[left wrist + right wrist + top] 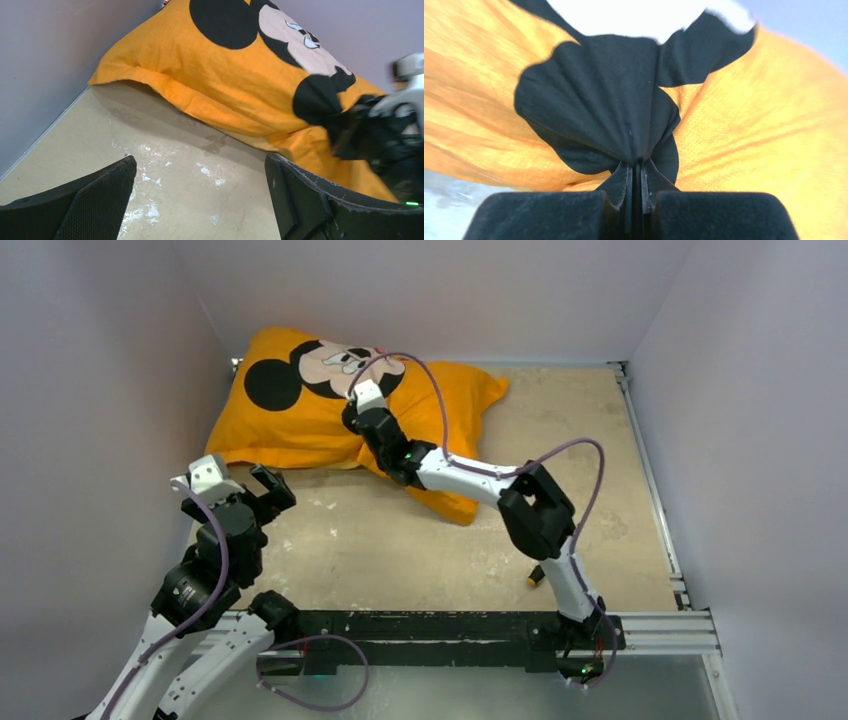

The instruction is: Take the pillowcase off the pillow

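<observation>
Over on the left, near the desk's front-left corner, the left claw point(235, 488) hangs with its two black fingers spread wide and nothing between them, clear of the cloth and pointed toward it. Beyond it, filling the far-left corner of the desk, lies the pillowcase point(300, 425), bright orange-yellow, plump and rounded, with its left end pushed up against the left wall and its right end reaching well past the middle of the far edge. What fills it is hidden: the pillow is wholly inside, and none of its own cloth shows from where I stand. The mouse face point(335, 365) is on the upper side, one round black ear toward the left, the pale face toward the far wall. The right claw point(636, 172) has its fingers pressed tightly together on a pinch of the pillowcase at the other black ear, and the fabric gathers into pleats that run down into the closed jaws. The right arm point(470, 475) stretches across the pillowcase's near edge to get there. The desk point(420, 550) is tan, scuffed and blotched with whitish patches. A small orange-and-black thing point(537, 577), too small to make out, lies near the front-right corner beside the right arm's base. A metal rail point(660, 625) runs along the near edge and another along the right edge. Pale grey walls point(90, 360) close in the left, far and right sides.
</observation>
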Controlling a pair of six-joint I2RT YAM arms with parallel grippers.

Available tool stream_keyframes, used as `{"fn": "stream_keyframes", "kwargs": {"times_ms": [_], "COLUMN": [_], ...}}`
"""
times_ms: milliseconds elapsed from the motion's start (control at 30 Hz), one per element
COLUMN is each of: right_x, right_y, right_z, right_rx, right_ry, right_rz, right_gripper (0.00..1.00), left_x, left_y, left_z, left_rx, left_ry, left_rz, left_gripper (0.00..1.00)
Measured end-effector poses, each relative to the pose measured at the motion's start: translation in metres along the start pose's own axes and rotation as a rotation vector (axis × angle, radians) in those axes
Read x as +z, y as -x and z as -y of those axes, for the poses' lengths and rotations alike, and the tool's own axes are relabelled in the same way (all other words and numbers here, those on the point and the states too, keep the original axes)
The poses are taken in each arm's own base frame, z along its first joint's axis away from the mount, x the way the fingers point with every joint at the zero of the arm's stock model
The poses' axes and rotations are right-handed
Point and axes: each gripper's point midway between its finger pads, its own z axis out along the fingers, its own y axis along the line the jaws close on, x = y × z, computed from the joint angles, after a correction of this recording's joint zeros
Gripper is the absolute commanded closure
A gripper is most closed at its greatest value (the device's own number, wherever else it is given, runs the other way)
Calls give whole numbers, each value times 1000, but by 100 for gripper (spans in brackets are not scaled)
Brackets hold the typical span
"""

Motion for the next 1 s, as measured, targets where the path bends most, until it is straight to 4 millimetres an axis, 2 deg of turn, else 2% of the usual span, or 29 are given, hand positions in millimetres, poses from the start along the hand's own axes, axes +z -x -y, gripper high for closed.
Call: {"fn": "stream_keyframes", "kwargs": {"times_ms": [33,133,200,267,400,467,533,633,833,867,900,1000], "right_x": [-8,-43,-78,-122,-207,-239,-259,-272,-263,-260,-254,-228], "right_y": [15,78,117,148,182,192,194,191,183,180,177,159], "right_z": [5,29,51,79,139,165,182,190,174,174,176,197], "right_rx": [19,102,163,223,332,379,410,432,414,411,409,422], "right_ry": [15,46,69,87,85,76,82,126,199,198,192,127], "right_rz": [24,143,242,347,549,622,664,691,670,663,653,614], "right_gripper": [100,100,100,100,100,100,100,100,100,93,82,68], "left_x": [0,2,3,3,3,3,3,4,4,4,4,4], "left_y": [0,-1,-3,-4,-5,-6,-7,-7,-8,-8,-8,-10], "left_z": [0,2,3,4,5,5,6,7,8,8,8,10], "left_rx": [1,13,21,23,23,22,22,22,21,21,20,23], "left_ry": [0,-2,-4,-9,-15,-18,-21,-26,-31,-32,-33,-42], "left_rz": [0,-7,-13,-19,-23,-25,-27,-30,-32,-34,-35,-41], "left_gripper": [1,1,1,1,1,1,1,1,1,1,1,1]}}
